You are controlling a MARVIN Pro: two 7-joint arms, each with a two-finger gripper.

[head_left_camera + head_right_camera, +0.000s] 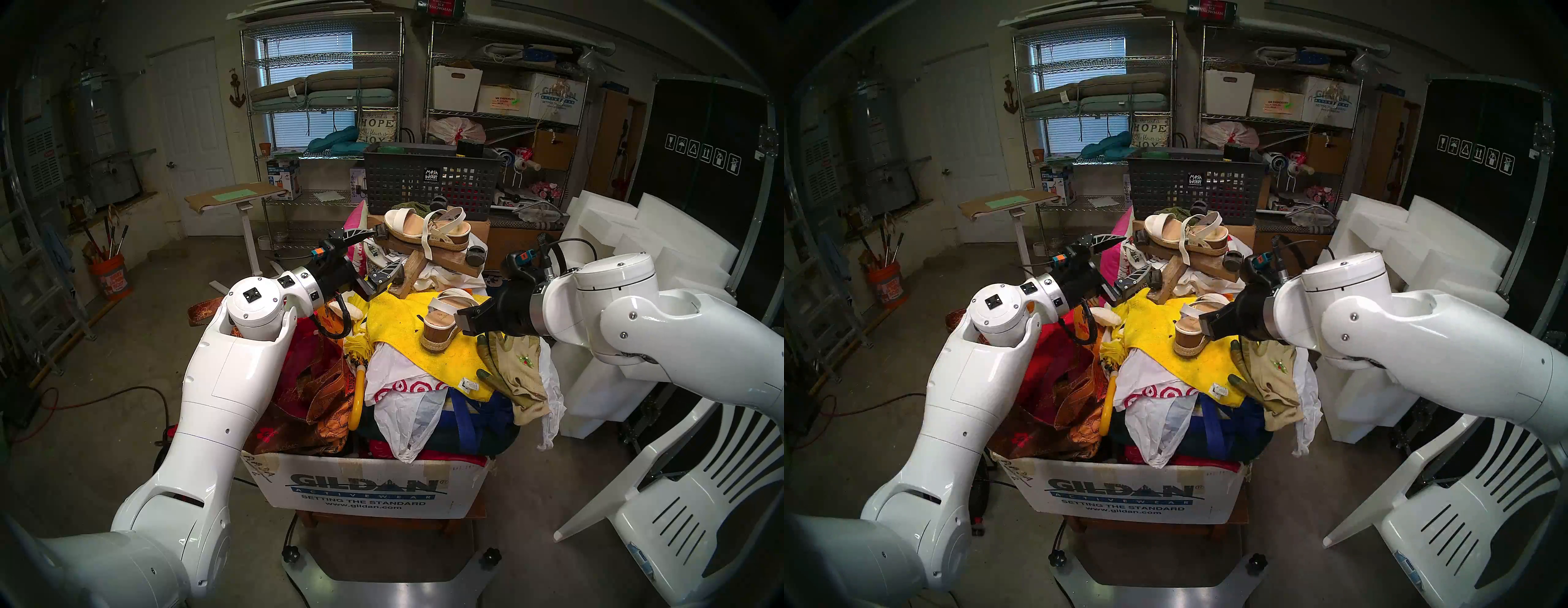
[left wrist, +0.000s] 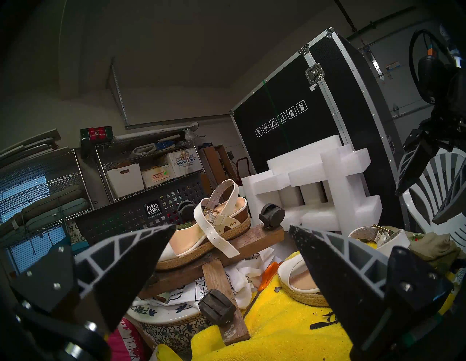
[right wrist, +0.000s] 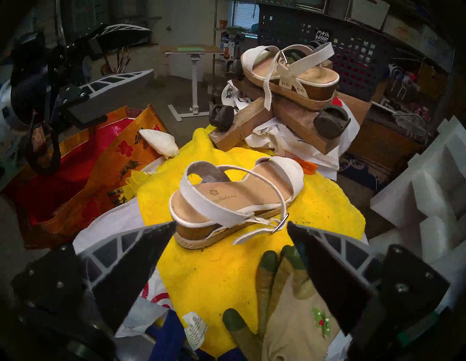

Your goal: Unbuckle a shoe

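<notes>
- On top of the yellow towel (image 3: 227,277) that crowns the overfilled cardboard box (image 1: 365,488) sits the near wedge sandal (image 3: 227,199), upright on its jute-trimmed sole, with the heel toward the right wrist camera.
- Its small metal buckle (image 3: 281,224) is on the side of the heel facing that camera. The white ankle strap is threaded through it and a short tail pokes out, so I judge it to be fastened and the unbuckling not begun.
- The right gripper (image 3: 231,224) has its jaws spread wide and holds nothing. It is tilted down at the sandal's heel, close to it but apart, and the buckle shows just inside one fingertip.
- The left gripper (image 2: 232,227) is also wide open and empty. It sits beside the pile and points roughly level toward the twin sandal (image 3: 290,73).
- That twin rests farther back on a wooden caster dolly (image 3: 290,118), with a long strap tail hanging over the wood. I cannot tell whether its buckle is done up.
- A green-fingered garden glove (image 3: 290,315) lies just under the right gripper's fingers, clear of the sandal.
- Everything is left to do: steady the sandal, pinch the strap tail, back it off the prong and draw it out of the buckle.
</notes>
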